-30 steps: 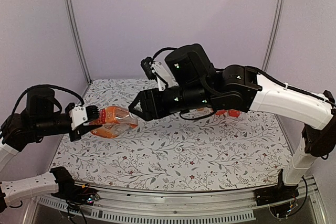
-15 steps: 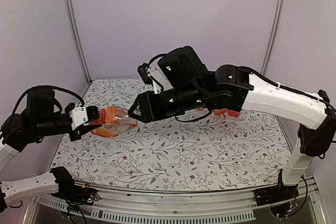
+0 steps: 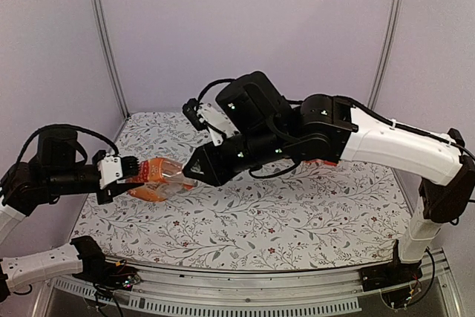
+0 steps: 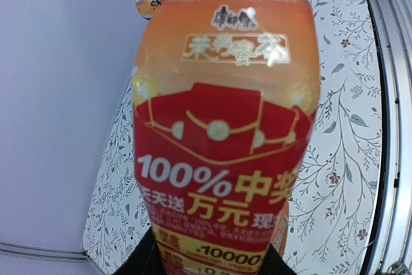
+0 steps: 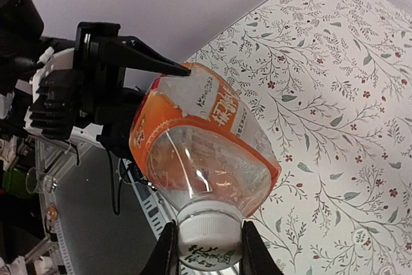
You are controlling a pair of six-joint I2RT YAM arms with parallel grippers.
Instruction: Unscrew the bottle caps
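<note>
- The right gripper has its jaws pressed onto opposite sides of the white screw cap, which is pinched between them. The cap's ribbed edge shows in the right wrist view.
- The cap is seated on the neck of the orange-drink bottle, with no gap visible between cap and neck ring.
- The bottle lies roughly level in the air, neck toward the right arm and base toward the left arm.
- The left gripper is clamped on the base end of the bottle's red label; one dark finger lies along the upper wall.
- Contents: no orange drink shows through the clear wall. The shoulder near the neck looks clear; the fill level cannot be read.
- The bottle hangs over the left part of the floral-patterned table, near its left edge.
- A second bottle, also orange, lies far off toward the back of the table. Whether its cap is on cannot be made out.
- Step in hand, as judged: grip on the cap established, twist not yet begun.
- Next move, as judged: rotate the right wrist about the bottle's axis while the left gripper resists, keeping the neck level or raised to avoid a spill.
</note>
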